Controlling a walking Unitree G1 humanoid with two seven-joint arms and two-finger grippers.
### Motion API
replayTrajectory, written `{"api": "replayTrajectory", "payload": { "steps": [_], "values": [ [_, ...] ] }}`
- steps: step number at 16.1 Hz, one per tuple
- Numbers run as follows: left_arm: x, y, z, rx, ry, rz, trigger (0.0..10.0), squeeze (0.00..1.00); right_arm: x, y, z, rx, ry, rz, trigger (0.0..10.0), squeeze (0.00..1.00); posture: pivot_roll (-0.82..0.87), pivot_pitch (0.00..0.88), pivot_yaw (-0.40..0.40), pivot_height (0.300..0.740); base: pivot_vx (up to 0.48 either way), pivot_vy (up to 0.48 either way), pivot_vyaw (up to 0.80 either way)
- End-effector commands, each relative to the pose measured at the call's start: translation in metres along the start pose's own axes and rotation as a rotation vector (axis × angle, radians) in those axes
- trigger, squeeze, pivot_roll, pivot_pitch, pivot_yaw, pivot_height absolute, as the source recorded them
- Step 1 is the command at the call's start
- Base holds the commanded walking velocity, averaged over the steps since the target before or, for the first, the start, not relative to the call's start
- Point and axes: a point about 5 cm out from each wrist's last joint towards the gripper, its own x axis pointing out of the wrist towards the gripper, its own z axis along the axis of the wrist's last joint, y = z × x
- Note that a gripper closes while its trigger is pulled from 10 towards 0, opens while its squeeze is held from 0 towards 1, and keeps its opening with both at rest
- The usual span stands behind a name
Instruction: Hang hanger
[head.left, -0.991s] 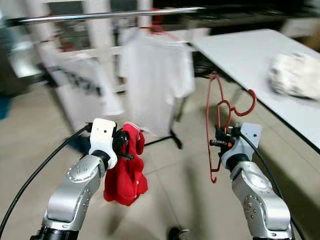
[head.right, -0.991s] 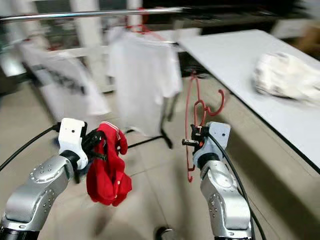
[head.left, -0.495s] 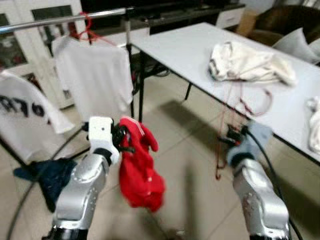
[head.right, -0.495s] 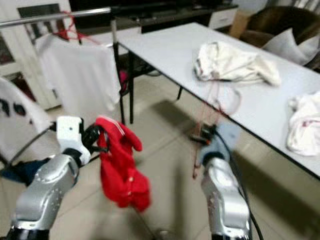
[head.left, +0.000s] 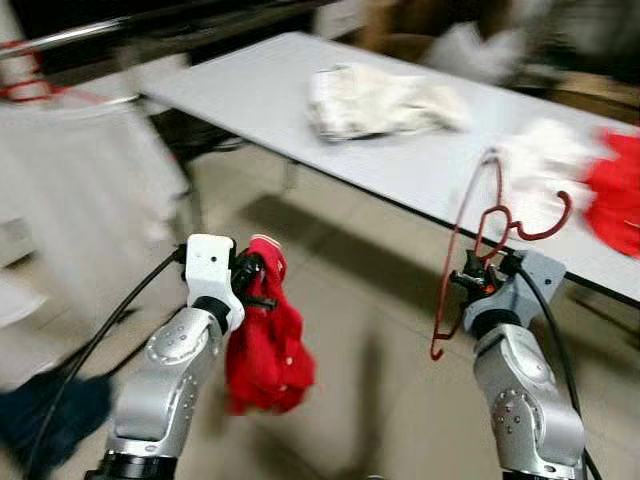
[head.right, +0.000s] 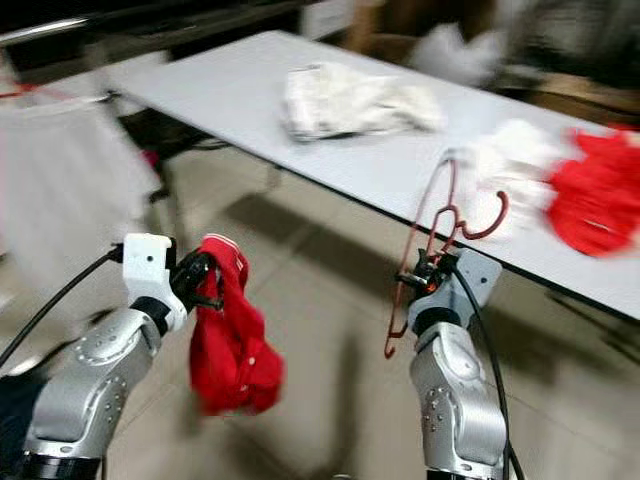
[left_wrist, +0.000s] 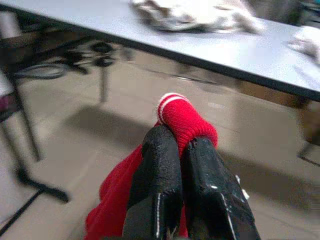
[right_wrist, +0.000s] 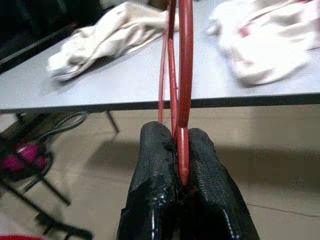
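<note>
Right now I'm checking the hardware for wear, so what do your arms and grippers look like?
Both arms are silver metal with rounded, bolted joint housings. The left gripper and right gripper each have two long glossy black fingers on a pale wrist block. A black cable trails from each wrist.

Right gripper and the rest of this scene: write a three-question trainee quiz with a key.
1. True or false: the right gripper is shut on the red hanger.
2. What does the left gripper hold?
A. a white shirt
B. a red garment
C. a black sock
3. Fill in: the white clothes lie on the grey ____.

Key: 1 true, its fingers pinch the hanger's wire. 2 B. 3 table.
</note>
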Motion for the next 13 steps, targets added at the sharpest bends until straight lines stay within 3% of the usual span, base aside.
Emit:
{"api": "replayTrajectory", "payload": {
  "steps": [1,3,11,13],
  "values": [
    [-0.0002,-0.0013,0.0095,0.033,-0.037,-0.010,10.0,0.00,-0.0008,0.0041,0.0026,-0.027,-0.007,0.015,10.0,0.00,-0.12,0.000,-0.026,0.740,0.000,0.000,-0.80],
    [-0.0012,-0.0004,0.0103,0.050,-0.036,-0.009,10.0,0.00,-0.0019,-0.0004,0.0041,-0.092,-0.012,0.017,10.0,0.00,-0.13,0.000,-0.026,0.740,0.000,0.000,-0.80],
    [-0.0002,0.0001,0.0140,0.055,-0.032,-0.050,10.0,0.00,-0.0059,-0.0025,-0.0018,-0.056,0.031,-0.006,10.0,0.00,-0.14,0.000,-0.015,0.740,0.000,0.032,-0.80],
    [0.0010,0.0009,0.0135,0.062,-0.026,-0.050,10.0,0.00,-0.0076,-0.0022,-0.0020,-0.077,0.045,0.004,10.0,0.00,-0.14,0.000,-0.011,0.740,0.000,0.326,0.00]
  ]
}}
